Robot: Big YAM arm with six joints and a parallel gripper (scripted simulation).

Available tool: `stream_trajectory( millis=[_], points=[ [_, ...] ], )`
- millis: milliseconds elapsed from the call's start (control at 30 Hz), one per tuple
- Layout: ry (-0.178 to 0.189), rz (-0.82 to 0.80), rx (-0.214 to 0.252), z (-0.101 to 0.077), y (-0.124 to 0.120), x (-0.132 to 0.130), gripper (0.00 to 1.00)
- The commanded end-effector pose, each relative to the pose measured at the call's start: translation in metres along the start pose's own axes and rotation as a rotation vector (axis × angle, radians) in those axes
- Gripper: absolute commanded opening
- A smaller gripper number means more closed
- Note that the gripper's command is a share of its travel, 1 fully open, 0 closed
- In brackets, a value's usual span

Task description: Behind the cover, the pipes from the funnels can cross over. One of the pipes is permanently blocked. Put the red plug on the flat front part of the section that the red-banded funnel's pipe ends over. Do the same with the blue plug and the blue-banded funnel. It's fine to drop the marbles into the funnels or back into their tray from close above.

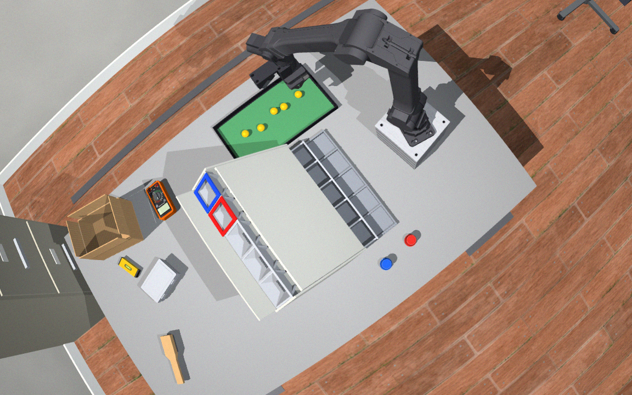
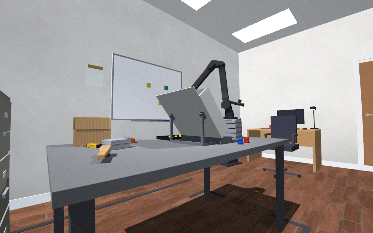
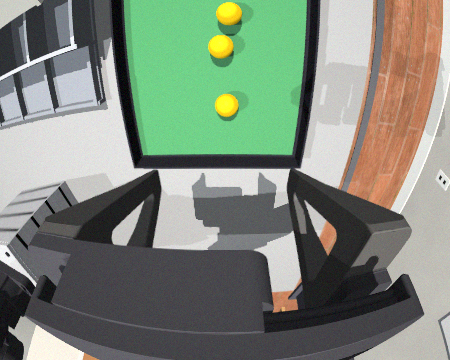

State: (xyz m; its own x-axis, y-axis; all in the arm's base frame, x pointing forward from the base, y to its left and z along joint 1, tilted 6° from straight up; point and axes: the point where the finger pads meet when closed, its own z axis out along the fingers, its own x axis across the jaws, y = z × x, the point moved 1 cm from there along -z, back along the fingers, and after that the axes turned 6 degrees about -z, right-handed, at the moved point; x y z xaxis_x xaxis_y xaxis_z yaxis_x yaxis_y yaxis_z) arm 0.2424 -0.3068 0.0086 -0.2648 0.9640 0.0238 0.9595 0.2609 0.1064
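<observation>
My gripper (image 1: 278, 77) (image 3: 224, 178) is open and empty, held above the far end of the green marble tray (image 1: 275, 116) (image 3: 216, 75). Several yellow marbles lie in the tray; the nearest one (image 1: 298, 94) (image 3: 226, 105) is just ahead of the fingers. The blue-banded funnel (image 1: 207, 191) and the red-banded funnel (image 1: 222, 216) sit at the top of the sloped cover (image 1: 278, 211). A row of grey sections (image 1: 343, 188) lies along the cover's lower edge. The red plug (image 1: 410, 240) and blue plug (image 1: 386, 263) stand on the table beyond the sections.
Three unbanded funnels (image 1: 254, 263) continue the row. A multimeter (image 1: 161, 198), cardboard box (image 1: 103, 226), yellow level (image 1: 128, 265), white case (image 1: 159, 280) and wooden brush (image 1: 173, 357) lie at the left. The arm's base (image 1: 412, 132) stands next to the sections.
</observation>
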Motion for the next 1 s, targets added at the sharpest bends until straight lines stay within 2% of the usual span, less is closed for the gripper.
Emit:
stream_trajectory(
  millis=[0,433,967],
  points=[
    [-0.027,-0.004,-0.013,0.008,0.004,-0.020,0.80],
    [-0.012,-0.002,-0.007,0.109,0.003,-0.009,0.80],
    [-0.027,-0.003,-0.012,0.110,0.002,-0.009,0.80]
  ],
)
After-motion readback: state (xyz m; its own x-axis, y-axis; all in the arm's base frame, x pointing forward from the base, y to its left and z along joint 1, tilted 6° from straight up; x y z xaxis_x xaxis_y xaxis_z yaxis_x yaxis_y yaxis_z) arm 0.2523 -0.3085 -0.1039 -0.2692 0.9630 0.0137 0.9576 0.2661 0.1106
